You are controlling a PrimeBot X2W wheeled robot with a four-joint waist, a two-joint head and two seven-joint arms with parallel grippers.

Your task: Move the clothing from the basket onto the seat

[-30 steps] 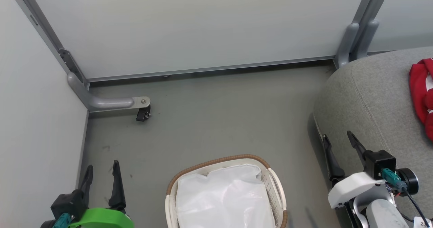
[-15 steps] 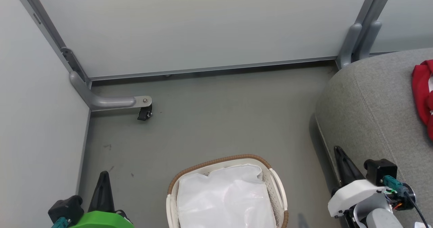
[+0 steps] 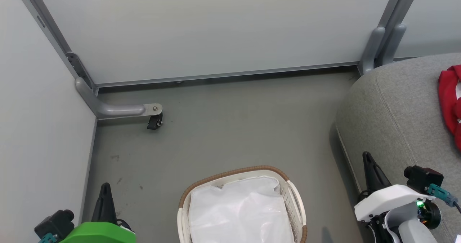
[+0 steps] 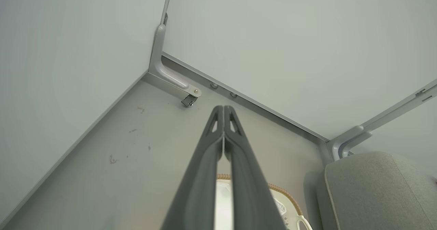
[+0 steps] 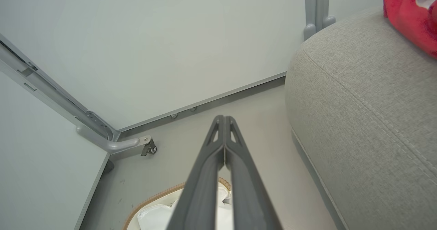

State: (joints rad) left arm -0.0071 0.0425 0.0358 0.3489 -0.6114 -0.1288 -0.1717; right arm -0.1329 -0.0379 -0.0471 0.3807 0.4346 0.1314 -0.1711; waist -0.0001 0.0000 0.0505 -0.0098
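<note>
Grey floor (image 3: pixel 234 127) under both arms: left hand (image 4: pixel 223 108) and right hand (image 5: pixel 224 117) each pinched fully together, gripping nothing, hanging either side of the basket (image 3: pixel 230 173). Red clothing (image 3: pixel 448 98) lies on the seat (image 3: pixel 396 109).

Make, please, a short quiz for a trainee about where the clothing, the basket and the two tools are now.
1. True or false: the red clothing lies on the grey seat.
2. What shows inside the basket? A) red garments B) a white liner C) a shoe
3. Fill in: the left tool and the right tool are both ____ (open or shut).
Key: 1 true; 2 B; 3 shut.
</note>
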